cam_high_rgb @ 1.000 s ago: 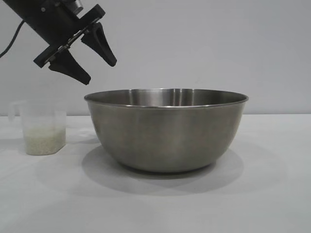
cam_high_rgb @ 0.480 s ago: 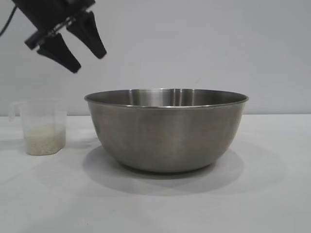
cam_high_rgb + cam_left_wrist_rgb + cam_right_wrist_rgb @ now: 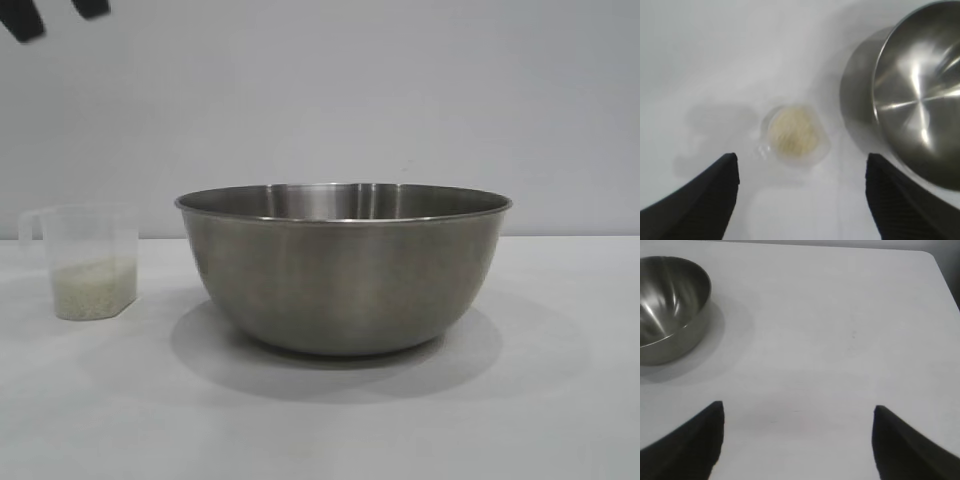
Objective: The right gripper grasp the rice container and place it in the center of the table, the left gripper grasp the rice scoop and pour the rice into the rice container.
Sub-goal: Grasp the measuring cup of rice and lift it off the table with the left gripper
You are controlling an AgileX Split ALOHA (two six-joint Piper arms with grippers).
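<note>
Left claw (image 3: 55,12) lifted; scoop (image 3: 85,262) upright

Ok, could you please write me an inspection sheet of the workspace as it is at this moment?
Surface: white table, smooth, no spilled grains seen.
Job's things: rice container upright at mid-table, inside looks empty in the left wrist view; rice scoop upright to its left, apart from it, with rice in its lower part.
Clutter: nothing seen.
Grippers: left pincer open, high above the scoop, touching nothing; only its fingertips show at the exterior view's top left corner. Right pincer open, over bare table away from the container.
Cables: nothing seen.
Surroundings: plain pale wall behind the table.
</note>
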